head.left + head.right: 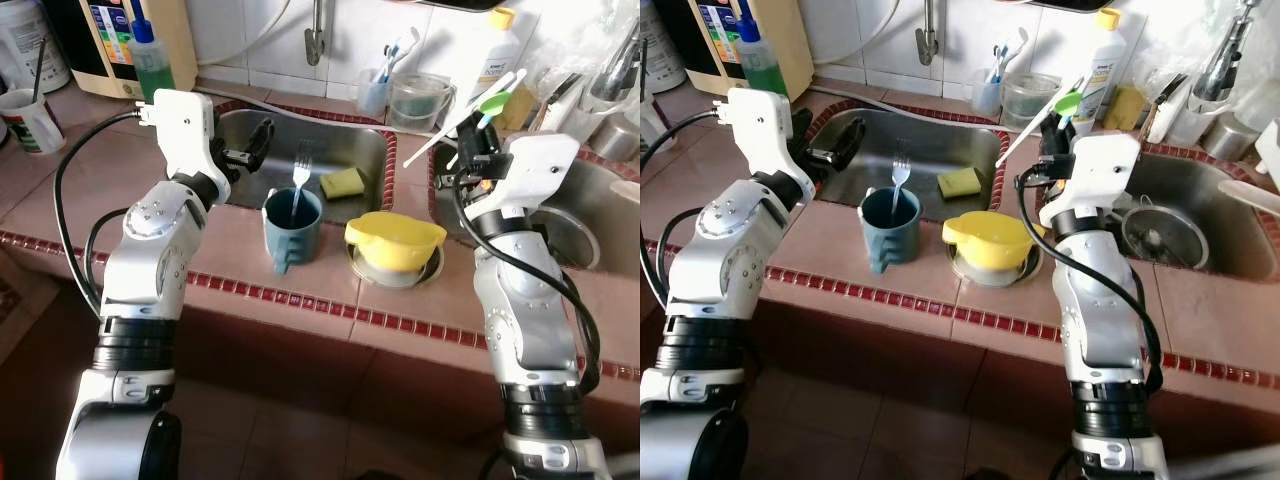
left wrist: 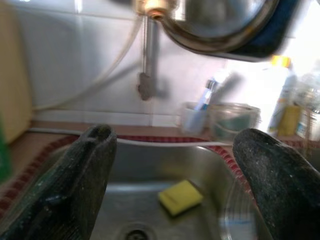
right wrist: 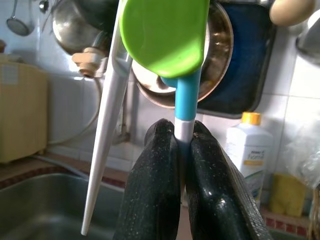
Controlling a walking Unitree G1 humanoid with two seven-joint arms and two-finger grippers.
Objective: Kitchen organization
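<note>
- the right pincer (image 3: 182,150) is raised over the strip of bench between the two sinks, its two black fingers (image 3: 155,190) pressed tight on the blue-and-white handle of a green spoon (image 3: 165,35).
- the spoon's green bowl points up and away from the pincer; a long white utensil (image 3: 105,125) slants beside it, its upper end up by the spoon's bowl. i cannot tell whether the pincer grips it too.
- the left pincer (image 2: 175,175) hovers over the near left edge of the left sink (image 1: 340,140), fingers spread wide with nothing between them.
- a yellow sponge (image 2: 181,196) lies on the sink floor, near the drain.
- a dark blue mug (image 1: 292,228) stands on the pink tiled bench (image 1: 220,250) in front of the left sink, with a fork (image 1: 300,175) standing in it, tines up.
- just beside the mug, toward the right arm, a yellow lid (image 1: 395,240) sits on top of a round metal bowl.
- behind the sinks, by the tiled wall, stand a clear cup with toothbrushes (image 1: 378,85), a glass jar (image 1: 418,100) and a white bottle with a yellow cap (image 1: 1098,65).
- a green soap bottle (image 1: 150,60) stands at the far left of the bench.
</note>
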